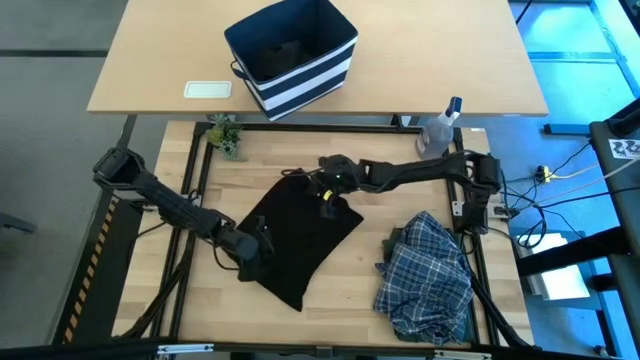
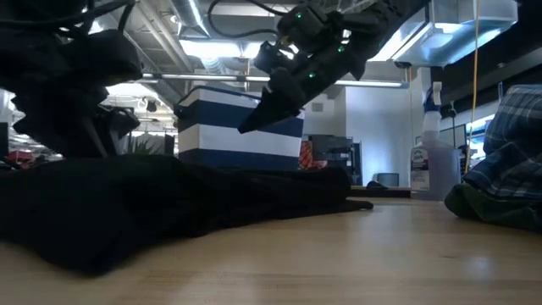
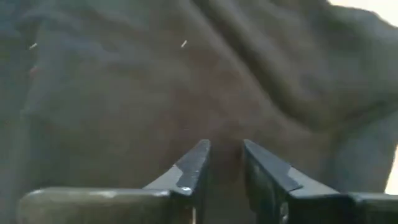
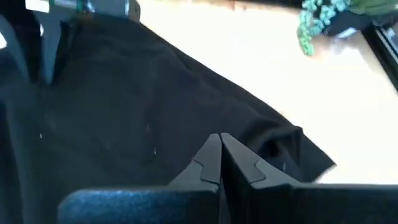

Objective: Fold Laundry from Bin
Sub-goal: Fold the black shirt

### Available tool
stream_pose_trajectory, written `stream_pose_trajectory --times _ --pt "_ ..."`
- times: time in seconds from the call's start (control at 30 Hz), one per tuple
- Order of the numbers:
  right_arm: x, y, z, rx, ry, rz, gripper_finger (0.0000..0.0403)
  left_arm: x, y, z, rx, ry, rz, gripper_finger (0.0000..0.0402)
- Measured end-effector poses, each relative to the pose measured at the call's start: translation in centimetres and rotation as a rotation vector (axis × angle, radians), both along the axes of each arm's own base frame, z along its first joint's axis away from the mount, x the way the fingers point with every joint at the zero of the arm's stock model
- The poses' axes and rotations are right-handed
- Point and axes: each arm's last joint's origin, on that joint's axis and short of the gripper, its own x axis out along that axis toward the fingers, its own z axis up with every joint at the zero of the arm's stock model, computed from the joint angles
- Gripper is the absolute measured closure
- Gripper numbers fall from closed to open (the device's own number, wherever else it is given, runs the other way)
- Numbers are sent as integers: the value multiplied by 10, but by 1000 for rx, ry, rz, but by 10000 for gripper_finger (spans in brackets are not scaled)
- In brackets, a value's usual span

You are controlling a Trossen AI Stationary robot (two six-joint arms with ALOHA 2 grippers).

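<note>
A black garment (image 1: 300, 235) lies spread flat at the centre of the bench (image 1: 360, 290) in the high view. The left claw (image 1: 252, 245) sits on its lower-left edge, fingers a narrow gap apart over the cloth; whether it grips I cannot tell. The right claw (image 1: 327, 197), closed and empty, hangs over the garment's upper edge. The plaid shirt (image 1: 428, 272) lies crumpled at lower right, and the bin (image 1: 292, 58) stands at upper centre.

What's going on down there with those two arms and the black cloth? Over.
Left gripper low on black garment, fingers narrowly apart. Right gripper shut, above its far edge, holding nothing. Plaid shirt heaped aside. Nothing blocking.
</note>
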Motion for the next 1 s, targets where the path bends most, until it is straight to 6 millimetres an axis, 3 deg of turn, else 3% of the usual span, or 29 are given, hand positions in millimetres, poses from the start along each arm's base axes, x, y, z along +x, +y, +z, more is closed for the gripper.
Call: stream_pose_trajectory --times 0.3,0.57,0.73,1.0 --pt "6 0 -7 48 -30 5 401 17 -4 5 -77 -176 -67 354" --pt "9 0 -8 75 -61 -16 402 22 -2 -19 -73 -66 -65 370" --pt "23 -2 -20 81 -4 -23 402 32 -3 -34 -131 -34 -78 386" --pt "49 -11 -34 22 202 -118 402 56 -17 -34 -173 -56 -179 397"
